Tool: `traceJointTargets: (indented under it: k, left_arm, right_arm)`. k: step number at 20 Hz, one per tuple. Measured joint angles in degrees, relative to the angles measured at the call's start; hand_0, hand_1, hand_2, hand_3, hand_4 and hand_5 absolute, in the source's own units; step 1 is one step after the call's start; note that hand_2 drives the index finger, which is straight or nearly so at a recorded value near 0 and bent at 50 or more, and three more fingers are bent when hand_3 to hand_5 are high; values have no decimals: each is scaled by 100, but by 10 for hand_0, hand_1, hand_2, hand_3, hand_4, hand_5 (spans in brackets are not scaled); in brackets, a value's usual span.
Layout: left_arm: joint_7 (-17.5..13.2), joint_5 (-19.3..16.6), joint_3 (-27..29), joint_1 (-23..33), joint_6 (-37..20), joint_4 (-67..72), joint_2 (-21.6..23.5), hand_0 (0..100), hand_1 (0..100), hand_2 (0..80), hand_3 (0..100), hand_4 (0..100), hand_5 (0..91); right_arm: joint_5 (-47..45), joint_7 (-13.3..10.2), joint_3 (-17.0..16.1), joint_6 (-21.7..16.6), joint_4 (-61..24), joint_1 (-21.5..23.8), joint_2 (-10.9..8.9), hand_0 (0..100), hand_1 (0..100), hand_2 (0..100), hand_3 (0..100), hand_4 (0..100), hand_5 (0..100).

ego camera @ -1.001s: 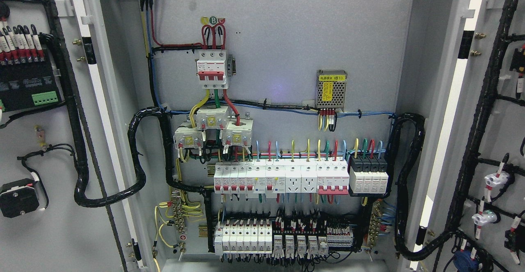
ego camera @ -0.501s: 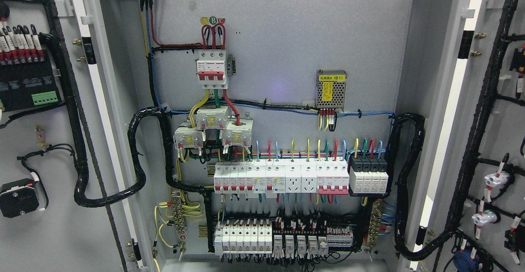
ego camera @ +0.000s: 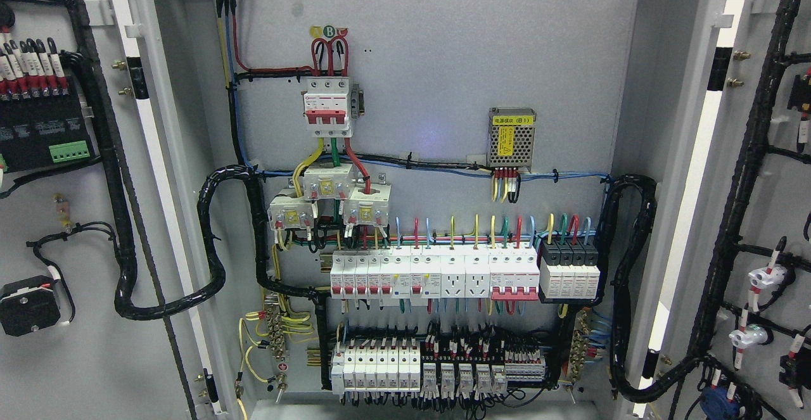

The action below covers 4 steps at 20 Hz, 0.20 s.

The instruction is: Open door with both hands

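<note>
Noted no change across the last second. Left door (ego camera: pixel 63 217) at 9 o'clock and right door (ego camera: pixel 766 217) at 3 o'clock stood fully swung open. Neither hand visible; grip undeterminable. Judged opening complete.

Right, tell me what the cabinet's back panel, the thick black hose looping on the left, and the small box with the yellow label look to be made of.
Back panel: probably sheet metal painted matt light grey, flat with a faint speckle. Black hose: looks like ribbed plastic conduit, slightly glossy, bending in smooth curves. Box with the yellow label: seemingly perforated bare metal, a mesh of small holes with a dull silvery sheen.
</note>
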Motion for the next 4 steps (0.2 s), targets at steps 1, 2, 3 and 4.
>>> traceJointTargets:
  k: [1, 2, 3, 4]
  left_arm:
    - [8, 53, -15, 0, 14, -12, -9, 0, 0, 0, 0, 42, 0]
    - [8, 111, -31, -2, 20, -24, -18, 0, 0, 0, 0, 42, 0]
    - [12, 152, -42, -8, 16, -32, -23, 0, 0, 0, 0, 42, 0]
    - [14, 188, -52, -20, -22, -41, -30, 0, 0, 0, 0, 42, 0]
  right_arm:
    - [3, 0, 3, 0, 11, 0, 6, 0, 0, 0, 0, 0, 0]
    - [6, 0, 6, 0, 21, 0, 12, 0, 0, 0, 0, 0, 0]
    - [8, 0, 8, 1, 30, 0, 17, 0, 0, 0, 0, 0, 0]
    - [10, 0, 9, 1, 39, 0, 21, 0, 0, 0, 0, 0, 0]
